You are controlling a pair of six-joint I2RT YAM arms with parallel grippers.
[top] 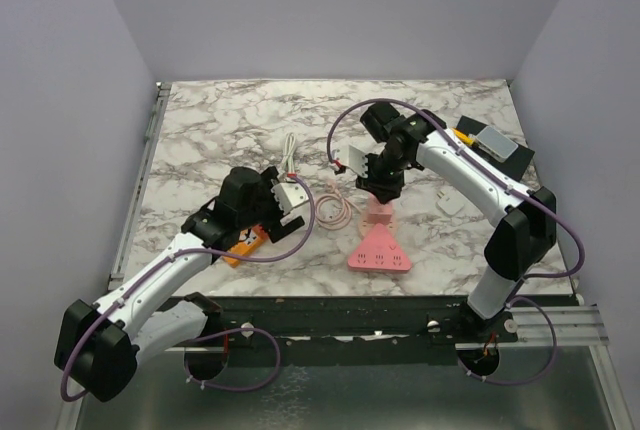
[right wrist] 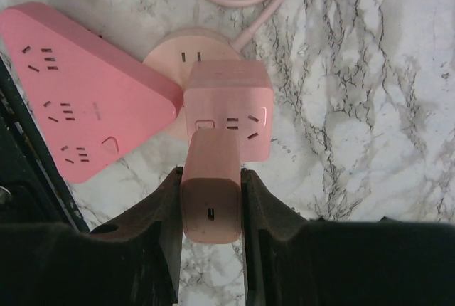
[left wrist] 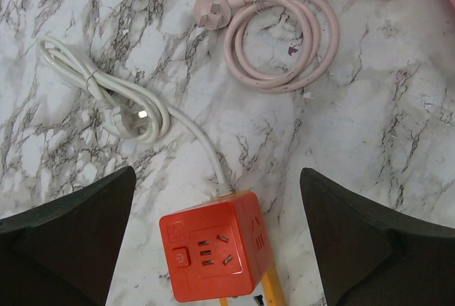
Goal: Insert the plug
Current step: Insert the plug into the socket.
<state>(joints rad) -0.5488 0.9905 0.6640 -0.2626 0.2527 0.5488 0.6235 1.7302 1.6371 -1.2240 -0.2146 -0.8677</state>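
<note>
Clamped in the right claw (right wrist: pixel 211 178), the pink plug (right wrist: pixel 211 210) has its far end against the near side of the pink cube socket (right wrist: pixel 238 96); whether its pins are in cannot be told. Just in front of the cube, a pink triangular power strip (right wrist: pixel 78 92) lies on the marble tabletop (right wrist: pixel 370 107). The left claw (left wrist: pixel 217 178) hangs spread wide above an orange cube socket (left wrist: pixel 213 249), touching nothing. A white cord (left wrist: pixel 92 82) runs from the orange cube into a loose bundle nearby.
</note>
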